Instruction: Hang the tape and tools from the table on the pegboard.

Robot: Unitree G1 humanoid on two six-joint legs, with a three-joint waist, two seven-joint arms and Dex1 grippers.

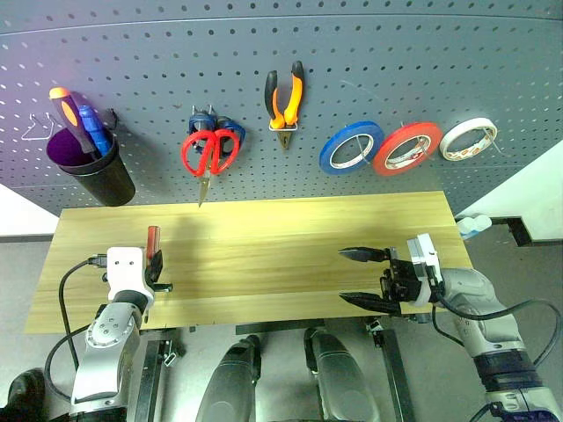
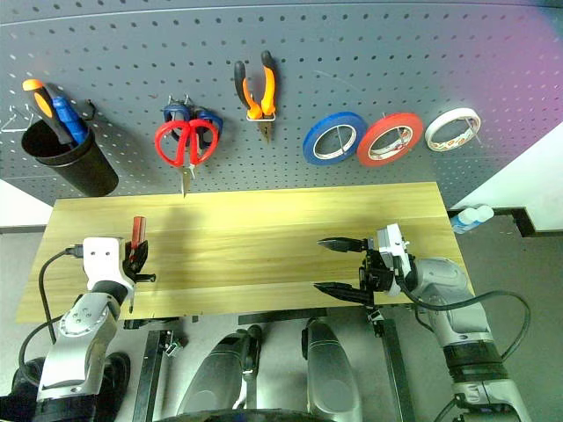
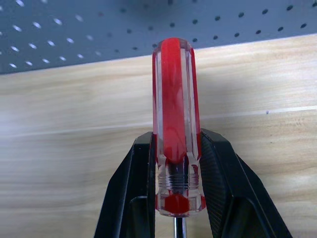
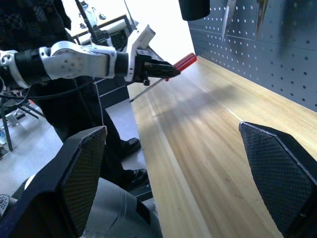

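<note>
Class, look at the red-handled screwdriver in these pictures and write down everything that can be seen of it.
The screwdriver has a slim handle of clear plastic over a red core, with ridged rings near a thin metal shaft. The left gripper is shut on the handle's shaft end, one black finger on each side. It is held above the table's left end, touching no wood, handle toward the pegboard, shaft slanting back toward the robot.

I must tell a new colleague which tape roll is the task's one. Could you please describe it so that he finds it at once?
On the dark grey perforated pegboard above the light wooden table, three tape rolls hang in a row at the right. The red-orange tape roll is the middle one, between the blue tape roll and the white tape roll.
</note>
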